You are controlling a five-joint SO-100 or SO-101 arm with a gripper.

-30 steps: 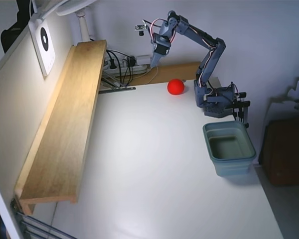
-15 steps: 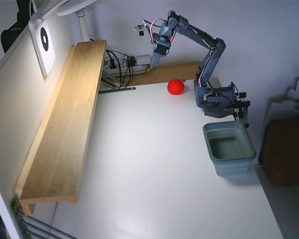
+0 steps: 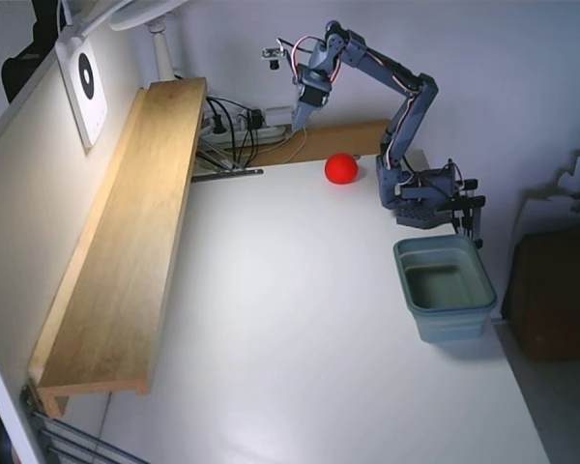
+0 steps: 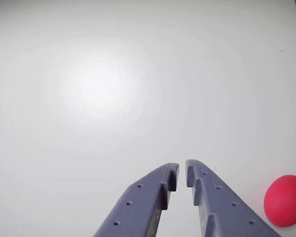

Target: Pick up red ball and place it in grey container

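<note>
The red ball [image 3: 341, 167] lies on the white table near its far edge, just left of the arm's base. In the wrist view the ball [image 4: 286, 200] sits at the lower right, to the right of the fingers and apart from them. My gripper [image 3: 298, 124] hangs raised above the table, up and to the left of the ball. In the wrist view the gripper [image 4: 180, 175] has its jaws nearly together, with nothing between them. The grey container [image 3: 454, 324] stands upright and empty at the table's right edge, in front of the arm's base.
A long wooden shelf [image 3: 126, 242] runs along the left side of the table. Cables and a power strip [image 3: 237, 121] lie at the back. The arm's base [image 3: 420, 188] is clamped at the back right. The table's right edge drops off just beyond the container.
</note>
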